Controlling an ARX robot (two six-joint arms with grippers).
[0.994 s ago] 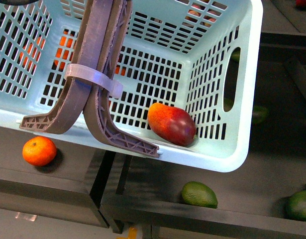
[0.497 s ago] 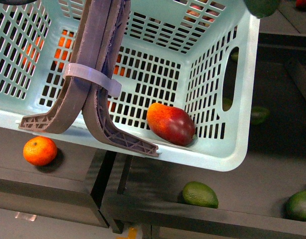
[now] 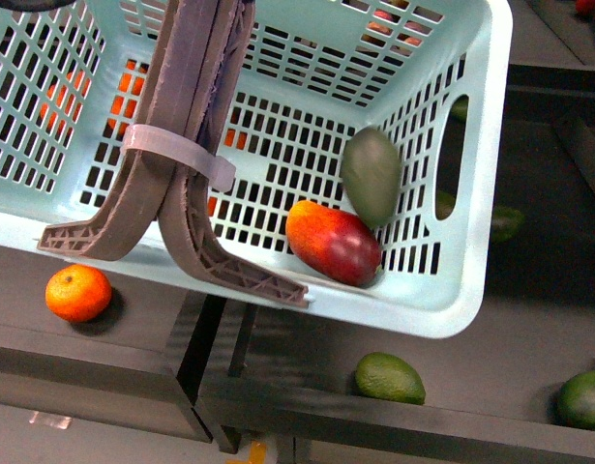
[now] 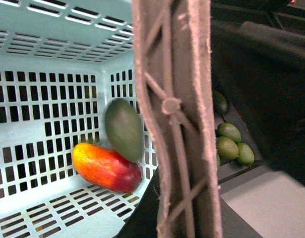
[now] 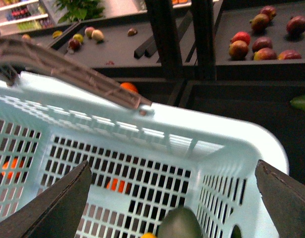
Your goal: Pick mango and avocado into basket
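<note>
We see two fruits in the basket (image 3: 442, 290). One mango (image 3: 333, 242) lies on the slotted floor in a corner. One avocado (image 3: 371, 177), blurred, is against the side wall just above it; we cannot tell whether the two touch.

In its wrist view the right gripper (image 5: 172, 166) hangs over the basket with its fingers (image 5: 58, 208) spread wide and nothing between them. The avocado sits straight below that gap, and the mango lies lower, by the same corner.

The left gripper is closed on the basket's handles. The two handles (image 3: 186, 116) stand up together, bound by one white zip tie (image 3: 176, 155).

Dark shelves (image 3: 113, 348) run under the basket. One orange (image 3: 76, 293) rests on the shelf beside the basket's near rim. Two green fruits (image 3: 388, 378) lie on the next shelf, and a third shows beyond the basket's side wall. Beyond the right gripper, farther shelves carry several red fruits (image 5: 261, 44).
</note>
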